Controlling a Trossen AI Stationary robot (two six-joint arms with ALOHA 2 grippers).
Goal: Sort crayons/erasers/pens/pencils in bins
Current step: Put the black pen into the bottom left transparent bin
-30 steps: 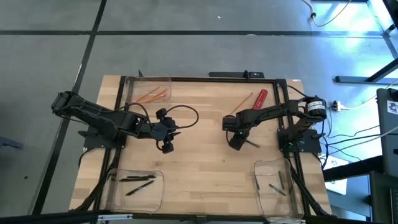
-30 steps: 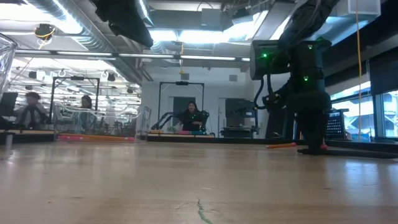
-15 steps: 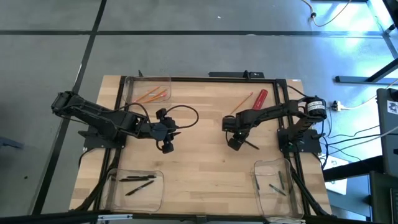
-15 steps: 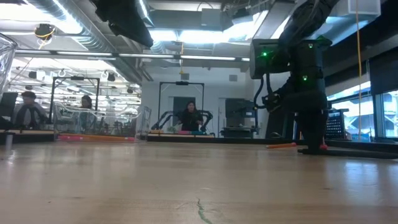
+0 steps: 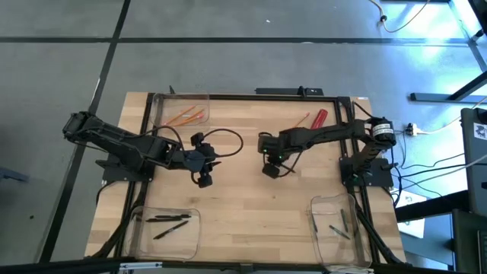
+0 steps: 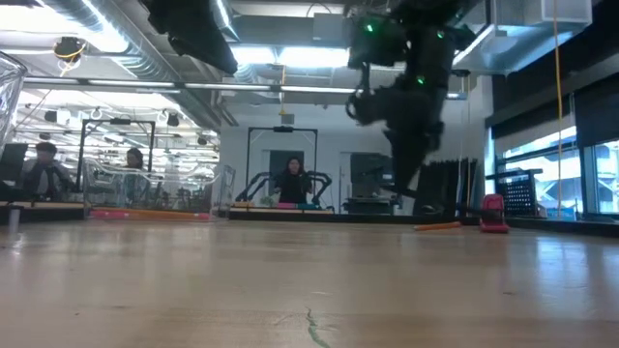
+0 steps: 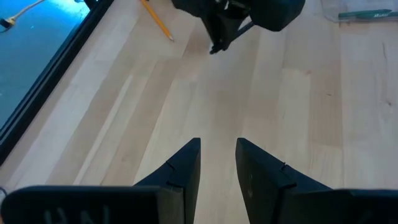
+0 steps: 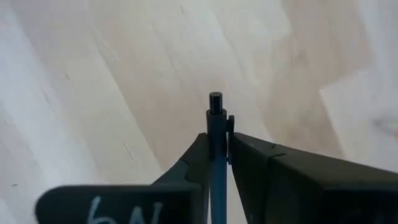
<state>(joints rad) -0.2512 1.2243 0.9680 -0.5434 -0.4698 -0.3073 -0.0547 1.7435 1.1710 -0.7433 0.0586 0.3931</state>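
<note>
My right gripper is over the middle of the table, shut on a thin black pen. My left gripper hovers left of the middle, open and empty. A clear bin at the far left holds orange pencils. A bin at the near left holds black pens. A bin at the near right holds a few sticks. One pencil and a red cylinder lie on the table at the far right. My right gripper pinches the pen's shaft between its two fingers. The pen runs along the fingers, and its capped end sticks out past the fingertips. The left wrist view shows the pen's end clear of the table.
A black frame runs along the table's edges. The arm bases stand at the left and right sides. Bare wood lies between the two near bins. People sit in the room beyond the table.
My right gripper has risen from the table and gone toward the table's left edge, nearer the middle. It carries the black pen, which lay on the table beside it before and is now lifted clear.
</note>
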